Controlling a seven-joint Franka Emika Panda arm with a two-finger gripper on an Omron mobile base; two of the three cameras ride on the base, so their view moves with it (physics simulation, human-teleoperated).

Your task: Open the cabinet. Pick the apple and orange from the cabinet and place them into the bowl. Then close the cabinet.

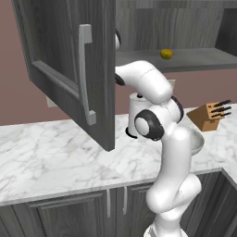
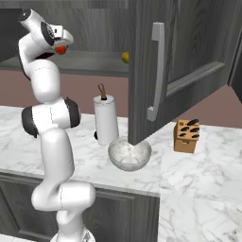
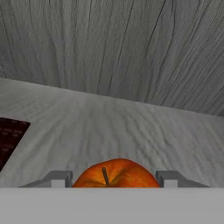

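Gripper (image 3: 114,180) is inside the open cabinet (image 1: 69,65), jaws spread wide with the apple (image 3: 114,174) sitting right between the fingers (image 3: 59,178); whether the pads touch it, can't tell. Orange (image 1: 166,54) sits on the shelf well off to the side of the jaws.

The left base view looks forward and down from behind the arm, with an open cabinet door (image 1: 74,69) close in front and a marble counter (image 1: 51,157) below. The right base view looks at the same counter from the other side; both views share the paper towel roll (image 2: 106,118), the knife block (image 2: 185,136) and the bowl (image 2: 129,154). The hand view sits very near an apple (image 3: 116,173), facing what seems to be the cabinet's inner shelf (image 3: 113,127).
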